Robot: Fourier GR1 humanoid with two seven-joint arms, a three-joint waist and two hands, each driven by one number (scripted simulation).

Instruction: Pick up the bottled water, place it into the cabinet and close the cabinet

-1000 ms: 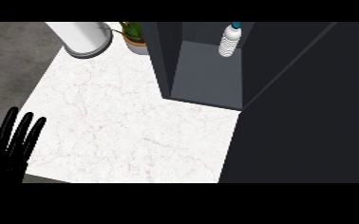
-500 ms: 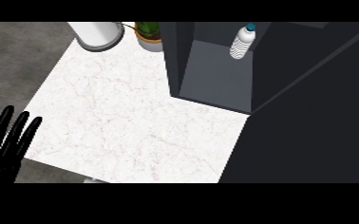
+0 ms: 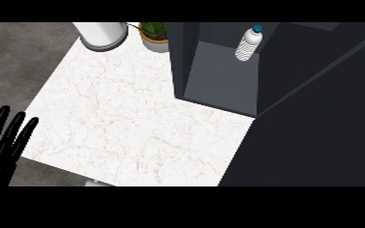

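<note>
**Left hand idle at the edge, bottle already shelved**

Left hand (image 3: 14, 135) showed at roughly eight o'clock of the head view, fingers straight and pointing up, holding nothing; it sat at rest just off the marble counter (image 3: 128, 116), well apart from everything the task concerned. No right hand appeared anywhere, so nothing could be said of it.

At about one o'clock the bottled water (image 3: 247, 43) stood upright inside the dark cabinet (image 3: 221, 77), close to the back of the open compartment with its blue cap on top. That spot suggested the placing step was done: set deep and upright, the bottle would be out of a closing door's way. A large dark panel (image 3: 306, 135), filling the four o'clock area, looked like the cabinet's door swung open, though its hinge could not be made out. Closing it seemed the remaining step.

Toward eleven o'clock a white cylindrical container (image 3: 101, 34) and, at twelve, a potted plant (image 3: 154, 35) stood at the counter's far edge.
</note>
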